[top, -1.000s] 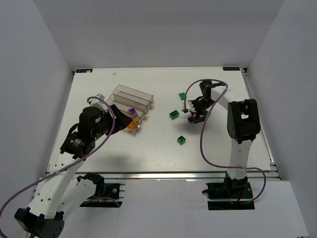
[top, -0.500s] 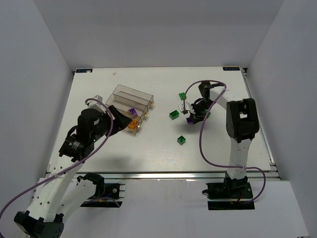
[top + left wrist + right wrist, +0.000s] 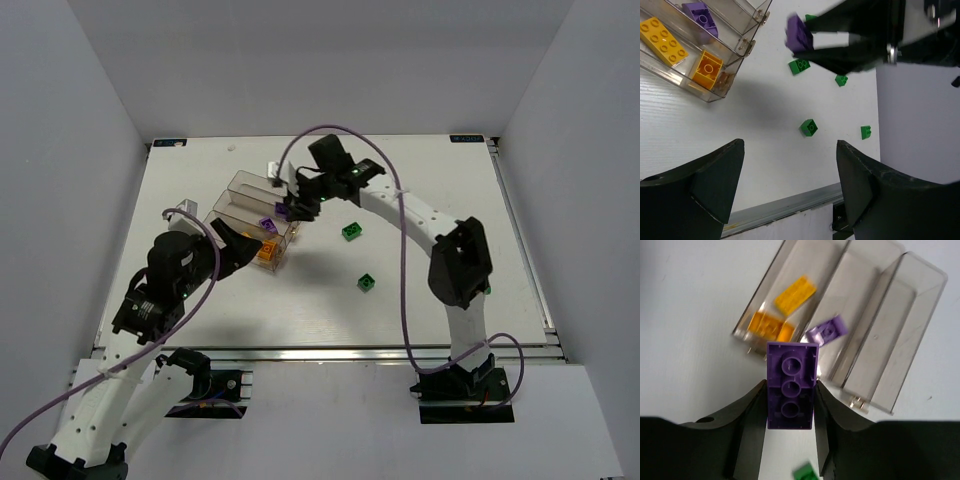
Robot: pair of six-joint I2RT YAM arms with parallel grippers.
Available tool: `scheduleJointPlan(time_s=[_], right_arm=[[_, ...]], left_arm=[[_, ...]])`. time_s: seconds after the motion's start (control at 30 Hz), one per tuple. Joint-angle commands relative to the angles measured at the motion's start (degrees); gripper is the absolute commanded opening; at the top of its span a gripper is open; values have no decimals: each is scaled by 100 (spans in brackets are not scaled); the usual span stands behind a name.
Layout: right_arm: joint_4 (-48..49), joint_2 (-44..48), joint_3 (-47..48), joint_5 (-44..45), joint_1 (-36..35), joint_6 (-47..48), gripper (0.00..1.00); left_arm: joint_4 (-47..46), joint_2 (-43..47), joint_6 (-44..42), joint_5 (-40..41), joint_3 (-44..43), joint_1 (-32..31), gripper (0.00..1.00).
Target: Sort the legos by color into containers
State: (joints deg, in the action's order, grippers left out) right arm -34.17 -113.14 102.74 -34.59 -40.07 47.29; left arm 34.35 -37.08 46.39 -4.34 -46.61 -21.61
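The right gripper is clamped on a purple lego, one finger pressed to each long side and the brick's hollow underside turned toward the wrist camera. The arm reaches left across the table and holds the brick in the air at the right end of the containers, which lie left of centre. From the right wrist view the brick lines up with the end of the wall between the orange-and-yellow bin and the middle bin. A second purple lego lies in that middle bin, and an orange lego and a yellow lego lie in the bin beside it. The left gripper hangs just near-left of the containers, its fingers wide apart with nothing between them. Green legos lie loose on the table to the right, two of them well apart from the bins.
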Motion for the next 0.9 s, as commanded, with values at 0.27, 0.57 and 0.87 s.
scheduleJointPlan(time_s=[0.27,0.57,0.87], right_arm=[[1756,-1491,1486,1710,-484,-3033,18],[1756,-1694,1398,1754,-642,-2980,53],[1677,-1597,1345,1683,-616,-2962,62]], left_arm=[[151,473,186,179,-85,-19,84],[248,570,239,126,-50,-19,84],[-68,307,221,-190,46,-19,84]])
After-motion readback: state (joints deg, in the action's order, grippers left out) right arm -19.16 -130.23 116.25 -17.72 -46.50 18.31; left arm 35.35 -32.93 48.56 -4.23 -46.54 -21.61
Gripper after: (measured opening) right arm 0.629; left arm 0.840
